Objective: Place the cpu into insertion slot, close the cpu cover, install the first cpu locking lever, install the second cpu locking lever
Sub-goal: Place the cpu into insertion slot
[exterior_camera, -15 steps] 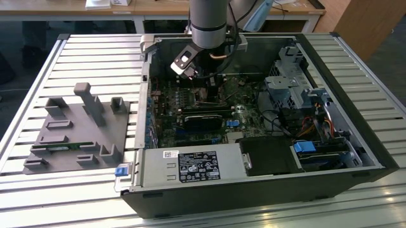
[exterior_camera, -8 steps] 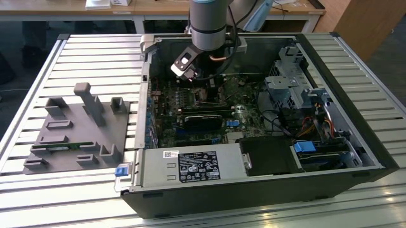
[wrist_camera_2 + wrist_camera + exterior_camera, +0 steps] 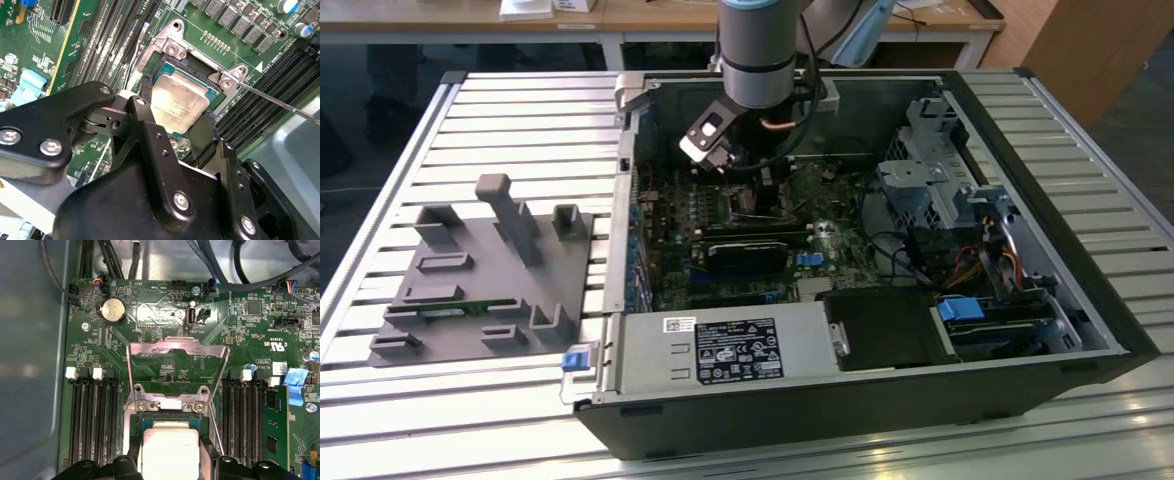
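A black two-fingered gripper (image 3: pixel 176 109) is clamped on the cpu (image 3: pixel 180 102), a small flat square chip with a silvery-grey metal top. Its fingers (image 3: pixel 202 137) press two opposite edges. The chip sits at the insertion slot (image 3: pixel 165 67), a square silver-rimmed socket on green circuit board (image 3: pixel 240 340). This appears to be the placing step, and seating calls for level, square alignment. The cpu cover (image 3: pixel 175 345), a thin grey metal frame, stands open beside the socket.
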Robot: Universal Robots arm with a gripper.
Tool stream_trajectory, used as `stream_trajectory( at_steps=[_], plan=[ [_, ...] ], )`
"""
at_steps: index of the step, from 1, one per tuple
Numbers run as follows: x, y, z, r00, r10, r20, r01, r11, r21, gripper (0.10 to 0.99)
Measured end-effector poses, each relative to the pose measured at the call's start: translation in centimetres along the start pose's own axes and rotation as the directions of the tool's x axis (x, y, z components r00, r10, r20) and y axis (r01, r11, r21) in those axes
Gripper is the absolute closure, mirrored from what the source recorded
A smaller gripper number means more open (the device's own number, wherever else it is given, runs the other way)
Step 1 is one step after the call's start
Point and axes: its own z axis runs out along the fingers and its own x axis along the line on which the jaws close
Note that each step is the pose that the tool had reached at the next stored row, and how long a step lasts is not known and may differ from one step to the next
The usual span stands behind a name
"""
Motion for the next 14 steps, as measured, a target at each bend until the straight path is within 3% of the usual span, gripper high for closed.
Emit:
stream_trajectory(
  at_steps=[14],
  plan=[
    [0.05, -0.02, 0.31, 1.0000, 0.003, 0.0003, -0.003, 1.0000, 0.000, 0.545]
  ],
)
